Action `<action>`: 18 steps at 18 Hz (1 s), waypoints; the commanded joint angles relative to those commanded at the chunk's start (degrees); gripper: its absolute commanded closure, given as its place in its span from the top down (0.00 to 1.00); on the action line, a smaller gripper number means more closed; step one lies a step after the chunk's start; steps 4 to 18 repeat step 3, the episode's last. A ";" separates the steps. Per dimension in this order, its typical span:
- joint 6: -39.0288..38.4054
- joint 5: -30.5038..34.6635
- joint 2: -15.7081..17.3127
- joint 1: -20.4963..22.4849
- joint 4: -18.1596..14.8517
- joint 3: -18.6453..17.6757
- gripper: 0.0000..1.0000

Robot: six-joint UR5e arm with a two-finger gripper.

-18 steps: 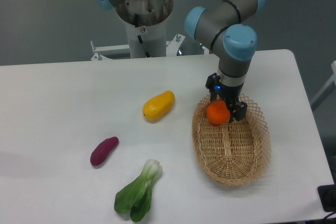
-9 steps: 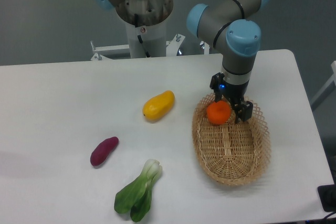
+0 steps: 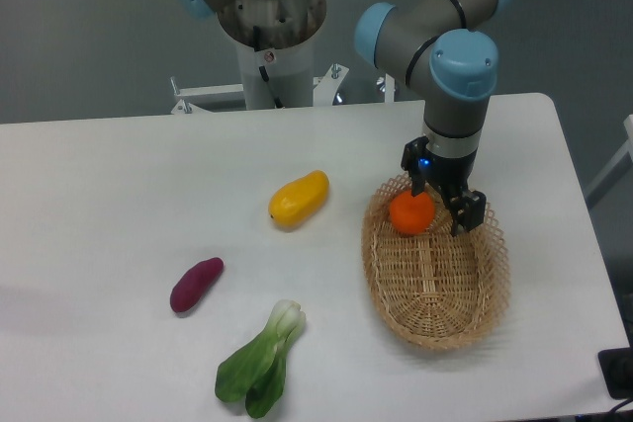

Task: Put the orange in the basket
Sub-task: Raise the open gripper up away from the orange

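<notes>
Gripper [image 3: 443, 207] of mine hangs over the far end of the oval, light tan woven wicker basket [image 3: 435, 323], and its two black fingers now stand apart with nothing between them. The small, round, bright orange fruit [image 3: 411, 212] lies just to the left of my fingers, inside the basket at its far end, close against the open lattice rim. One finger [image 3: 469, 212] sits out toward the rim on the right; whether the other finger touches the orange I cannot tell.

A second ago my fingers were around the orange. Half a second ago they were already fully open, and since then my wrist has slid a little further to the right and toward the near side of the basket, while the orange has stayed almost exactly where it was. A blue light [image 3: 423, 161] glows on my wrist.

On the white table [image 3: 119, 205], nothing else has moved: the long yellow mango-shaped fruit [image 3: 298, 198] lies left of the basket, well apart from it, the dark purple oblong vegetable [image 3: 196, 284] lies further left and nearer, and the leafy green bok choy [image 3: 260, 359] lies near the front edge.
</notes>
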 joint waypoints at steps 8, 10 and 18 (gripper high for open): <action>0.00 -0.09 0.00 0.09 0.00 -0.09 1.00; 0.00 -0.09 0.00 0.09 0.00 -0.09 1.00; 0.00 -0.09 0.00 0.09 0.00 -0.09 1.00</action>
